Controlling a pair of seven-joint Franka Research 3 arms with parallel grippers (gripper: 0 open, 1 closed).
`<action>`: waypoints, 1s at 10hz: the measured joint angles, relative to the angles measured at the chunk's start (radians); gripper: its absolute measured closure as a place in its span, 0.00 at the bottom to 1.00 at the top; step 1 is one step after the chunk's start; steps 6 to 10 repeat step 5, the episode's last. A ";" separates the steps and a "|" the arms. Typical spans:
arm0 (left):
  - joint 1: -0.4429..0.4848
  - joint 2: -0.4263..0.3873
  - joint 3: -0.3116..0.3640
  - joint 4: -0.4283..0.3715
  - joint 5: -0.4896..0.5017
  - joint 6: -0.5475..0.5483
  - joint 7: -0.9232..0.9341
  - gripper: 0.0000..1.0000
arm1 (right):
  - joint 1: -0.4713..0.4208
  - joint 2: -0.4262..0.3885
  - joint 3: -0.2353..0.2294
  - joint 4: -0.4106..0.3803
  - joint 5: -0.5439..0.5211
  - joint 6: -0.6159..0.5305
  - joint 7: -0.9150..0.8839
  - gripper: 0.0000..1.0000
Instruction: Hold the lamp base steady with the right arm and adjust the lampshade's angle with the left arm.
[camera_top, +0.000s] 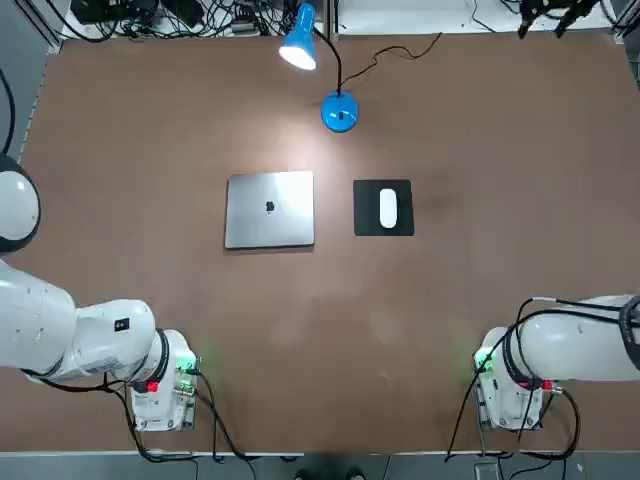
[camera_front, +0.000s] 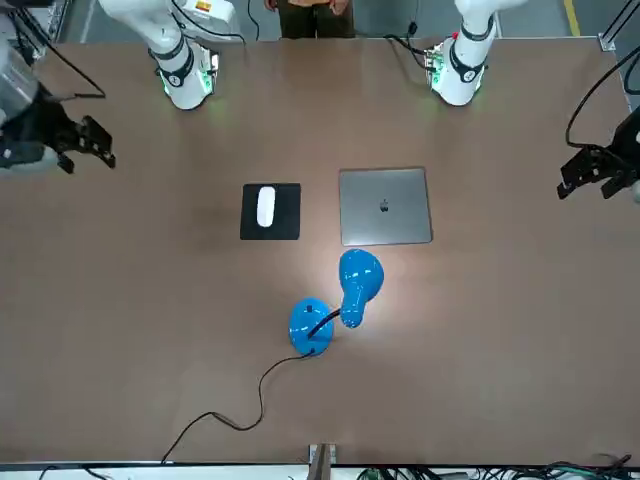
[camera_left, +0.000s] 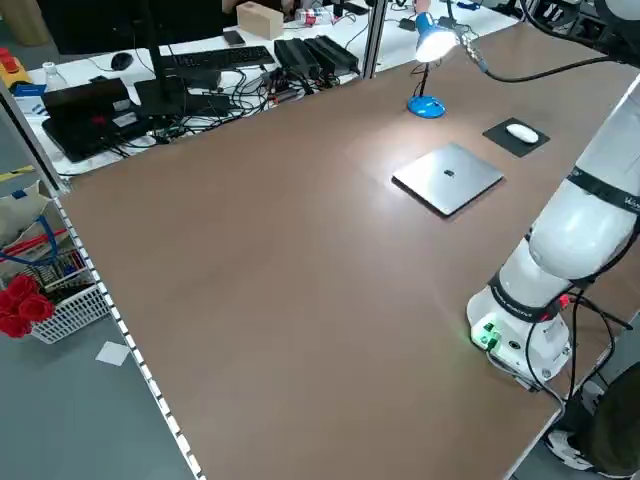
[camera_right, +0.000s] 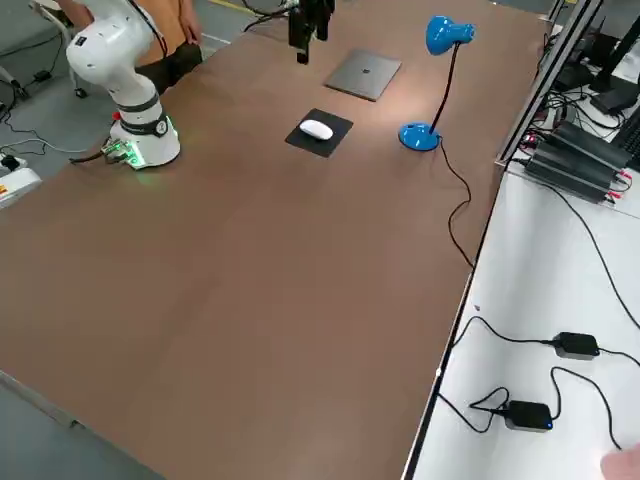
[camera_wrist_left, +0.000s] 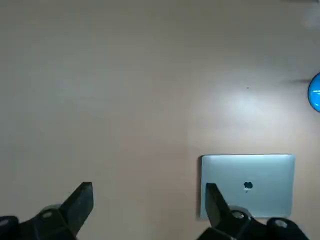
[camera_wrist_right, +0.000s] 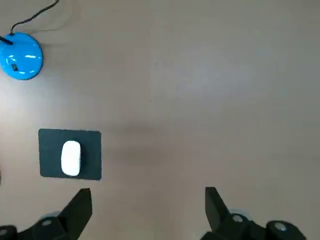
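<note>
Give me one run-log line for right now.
left jaws: open, empty | right jaws: open, empty | round glossy blue lamp base: untouched | blue cone-shaped lampshade: lit

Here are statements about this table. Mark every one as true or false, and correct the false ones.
1. The laptop is closed. True.
2. The white mouse lies on the laptop. False: it lies on the dark mouse pad.
3. The lampshade is lit. True.
4. The right claw holds the lamp base. False: the claw is open and empty, away from the base.
5. The left claw is open. True.
</note>
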 joint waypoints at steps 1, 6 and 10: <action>-0.071 0.000 0.072 -0.001 0.000 0.001 -0.004 0.01 | -0.038 0.004 0.000 0.019 -0.015 -0.018 0.000 0.00; -0.123 0.000 0.127 -0.008 0.000 0.001 -0.005 0.01 | -0.106 0.023 0.002 0.056 -0.036 -0.025 0.001 0.00; -0.123 0.000 0.127 -0.008 0.000 0.001 -0.005 0.01 | -0.106 0.023 0.002 0.056 -0.036 -0.025 0.001 0.00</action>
